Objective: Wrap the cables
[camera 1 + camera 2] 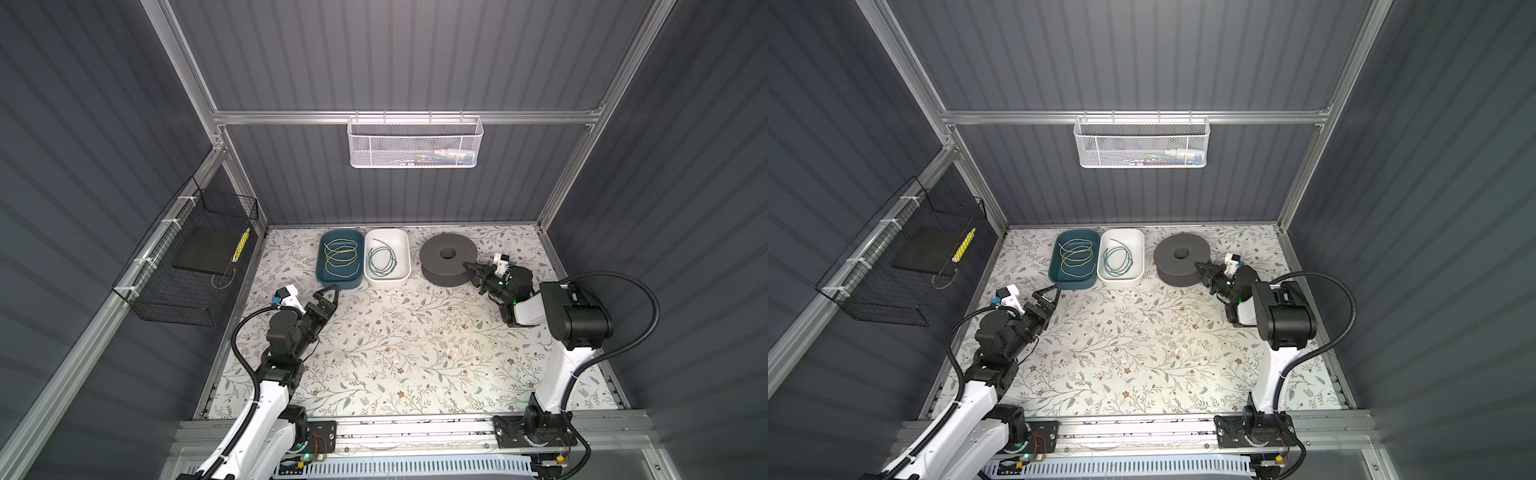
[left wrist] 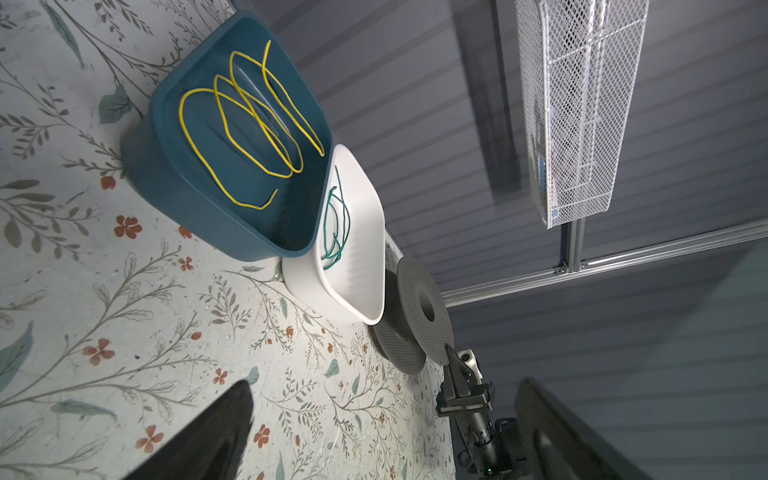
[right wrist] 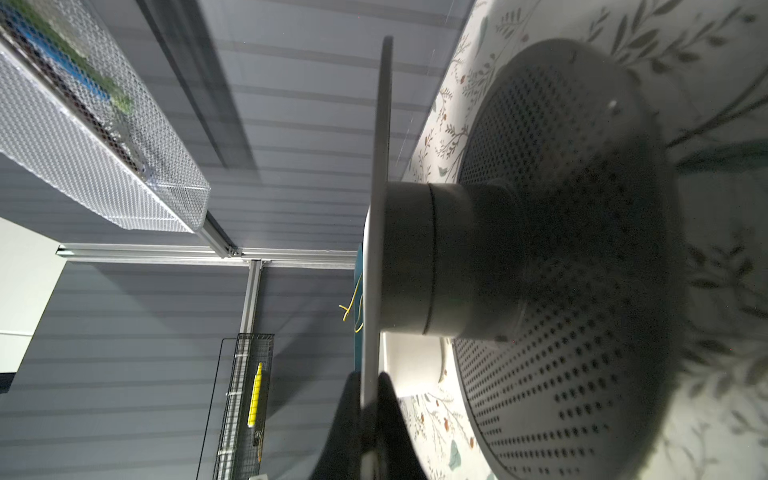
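Grey ribbed panels [image 1: 395, 62] wall the cell on three sides, framed by aluminium rails [image 1: 291, 117]. A white mesh basket [image 1: 415, 145] hangs from the far rail and a black wire basket [image 1: 187, 266] from the left wall. A sheet printed with leaves and flowers covers the worktop [image 1: 415, 353], which is lit brightest around its middle.

Along the far edge, left to right, stand three things:
- a teal tub [image 1: 320, 257] holding the loosely coiled yellow cable [image 1: 341, 257]
- a white tub [image 1: 401, 249] touching it, with the dark green cable [image 1: 382, 262] inside
- a grey spool [image 1: 436, 245] lying flat on one perforated flange

The left end effector [image 1: 328, 291] hangs just near of the teal tub, jaws spread wide and empty. The right end effector [image 1: 467, 266] is pinched closed on the rim of the spool's upper flange.
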{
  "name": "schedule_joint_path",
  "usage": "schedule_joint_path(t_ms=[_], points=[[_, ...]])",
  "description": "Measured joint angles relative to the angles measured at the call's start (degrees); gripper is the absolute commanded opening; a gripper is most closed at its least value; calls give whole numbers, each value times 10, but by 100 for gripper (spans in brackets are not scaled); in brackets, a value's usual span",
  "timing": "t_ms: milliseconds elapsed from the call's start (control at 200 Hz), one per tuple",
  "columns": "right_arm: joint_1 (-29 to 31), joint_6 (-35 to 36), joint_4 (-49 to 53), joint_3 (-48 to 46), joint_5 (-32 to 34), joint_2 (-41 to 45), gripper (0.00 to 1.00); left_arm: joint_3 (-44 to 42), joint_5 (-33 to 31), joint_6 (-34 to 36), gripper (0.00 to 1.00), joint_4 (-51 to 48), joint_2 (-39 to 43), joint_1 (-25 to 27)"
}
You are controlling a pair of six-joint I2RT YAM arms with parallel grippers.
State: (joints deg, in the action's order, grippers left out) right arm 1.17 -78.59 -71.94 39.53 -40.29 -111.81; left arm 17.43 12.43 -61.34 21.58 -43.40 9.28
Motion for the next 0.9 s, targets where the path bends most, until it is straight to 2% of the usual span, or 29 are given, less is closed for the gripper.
schedule_joint_path(t_ms=[390, 645, 760, 900], points=[[0, -24, -50, -139, -32, 118, 0, 6, -10, 27, 99, -26, 15, 0], [13, -33, -47, -253, -43, 245, 0, 7, -19, 31, 99, -50, 43, 0], [57, -20, -8, -281, -34, 311, 0, 3, -26, 30, 99, -51, 60, 0], [158, 9, 62, -298, 3, 382, 0, -19, -30, 24, 99, -49, 70, 0]])
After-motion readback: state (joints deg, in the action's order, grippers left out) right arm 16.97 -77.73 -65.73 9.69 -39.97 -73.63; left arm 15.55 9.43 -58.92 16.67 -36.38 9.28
